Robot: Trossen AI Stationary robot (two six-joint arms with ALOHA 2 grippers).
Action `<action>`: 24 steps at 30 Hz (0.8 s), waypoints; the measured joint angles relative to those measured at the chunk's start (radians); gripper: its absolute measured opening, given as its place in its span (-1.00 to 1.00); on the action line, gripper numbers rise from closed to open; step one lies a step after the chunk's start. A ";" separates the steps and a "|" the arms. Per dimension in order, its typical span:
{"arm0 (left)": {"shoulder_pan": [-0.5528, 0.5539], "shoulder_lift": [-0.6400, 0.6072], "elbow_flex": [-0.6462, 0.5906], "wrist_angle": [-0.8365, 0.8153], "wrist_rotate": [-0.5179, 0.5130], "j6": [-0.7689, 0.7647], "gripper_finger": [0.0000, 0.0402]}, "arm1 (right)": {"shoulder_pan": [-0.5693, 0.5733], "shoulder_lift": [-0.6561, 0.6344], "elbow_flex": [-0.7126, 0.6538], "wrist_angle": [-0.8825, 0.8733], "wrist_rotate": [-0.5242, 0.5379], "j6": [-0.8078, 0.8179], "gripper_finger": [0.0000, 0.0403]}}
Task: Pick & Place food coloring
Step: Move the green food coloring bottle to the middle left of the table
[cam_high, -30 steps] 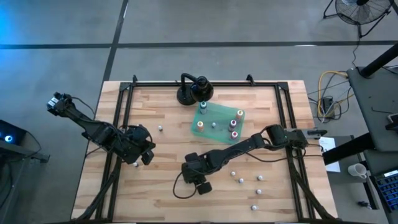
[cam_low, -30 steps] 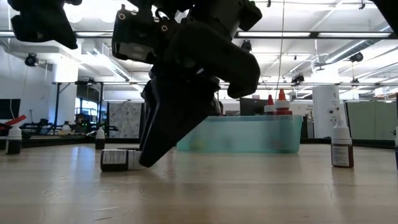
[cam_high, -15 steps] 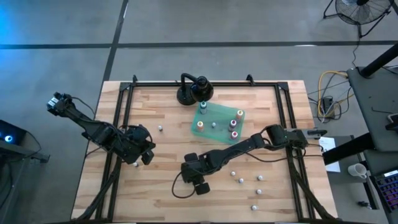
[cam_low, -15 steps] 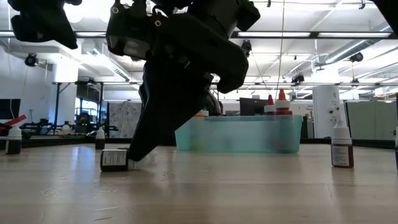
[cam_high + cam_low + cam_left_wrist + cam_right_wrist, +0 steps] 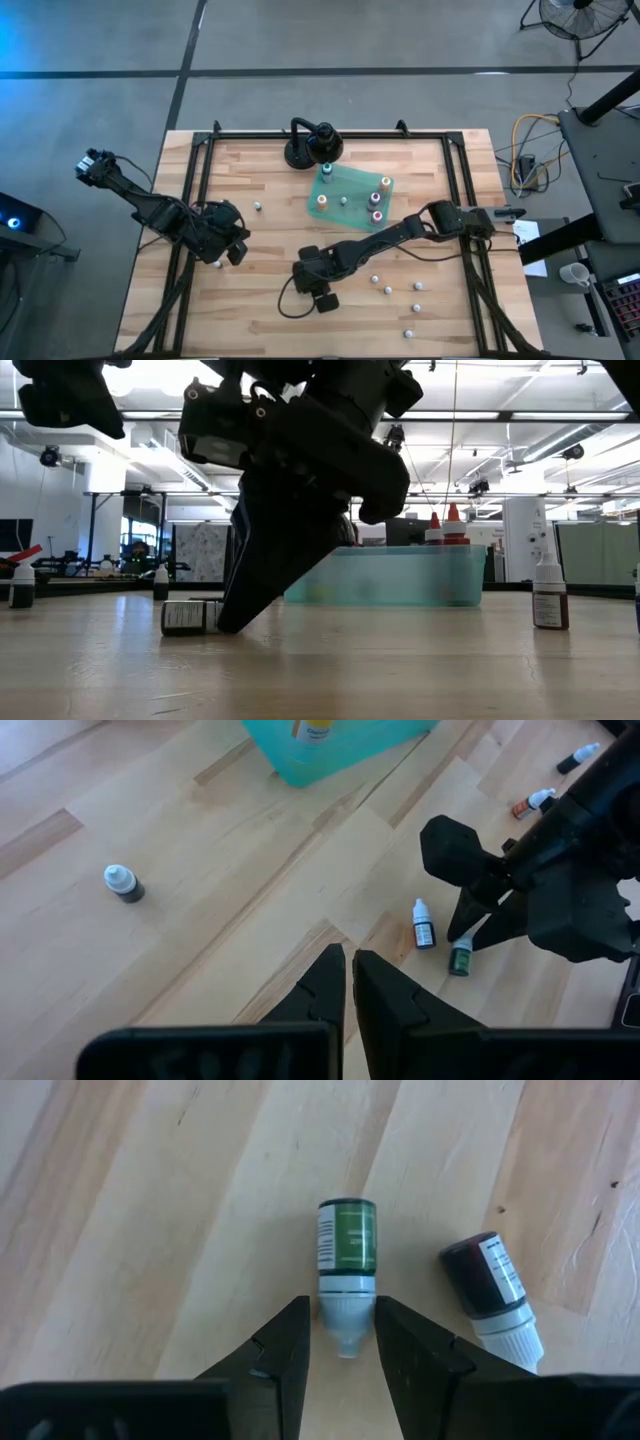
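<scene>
My right gripper (image 5: 345, 1348) is open and low over the table's middle near part (image 5: 316, 288). Its fingers stand on either side of the white cap of a green-labelled food coloring bottle (image 5: 347, 1240) that lies on its side on the wood. A dark-red-labelled bottle (image 5: 488, 1285) lies beside it. In the low view the fingertips (image 5: 226, 626) reach the table at the lying bottle (image 5: 186, 616). Several more bottles stand in the teal tray (image 5: 340, 186). My left gripper (image 5: 348, 982) is shut and hovers over the table's left part (image 5: 228, 250).
Loose bottles stand on the wood: one (image 5: 258, 206) left of the tray and several (image 5: 417, 286) toward the near right. A black round-based stand (image 5: 310, 146) is at the far edge behind the tray. Black rails (image 5: 196, 200) run along both sides of the table.
My right gripper has rocked a little toward the table's left and back again, its fingertips staying low at the lying green bottle. The bottle has kept its place.
</scene>
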 joint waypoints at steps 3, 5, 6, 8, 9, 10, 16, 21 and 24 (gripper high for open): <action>0.000 0.000 0.000 0.000 0.000 0.002 -1.00 | 0.000 0.000 -0.001 0.003 0.000 0.002 -0.47; 0.000 0.000 0.000 0.000 0.000 0.002 -1.00 | 0.000 0.000 -0.001 0.005 0.000 0.003 -0.47; 0.000 0.000 0.000 0.000 0.000 0.002 -1.00 | 0.000 0.000 -0.001 0.006 0.000 0.003 -0.47; 0.000 0.000 0.000 0.000 0.000 0.003 -1.00 | 0.000 0.000 -0.003 0.008 0.000 0.003 -0.47; 0.000 0.000 0.000 0.000 0.000 0.003 -1.00 | 0.000 0.000 -0.003 0.009 0.000 0.003 -0.47; 0.000 0.000 0.000 0.000 0.000 0.003 -1.00 | 0.000 0.000 -0.004 0.009 0.000 0.003 -0.47; 0.000 0.000 0.000 0.000 0.000 0.003 -1.00 | 0.000 0.000 -0.004 0.010 0.003 0.002 -0.49; 0.000 0.000 0.000 0.000 0.000 0.002 -1.00 | -0.001 0.000 -0.004 0.010 0.005 -0.001 -0.64; 0.000 0.000 0.000 0.000 0.000 -0.001 -1.00 | -0.001 0.000 -0.004 0.010 0.005 -0.001 -0.73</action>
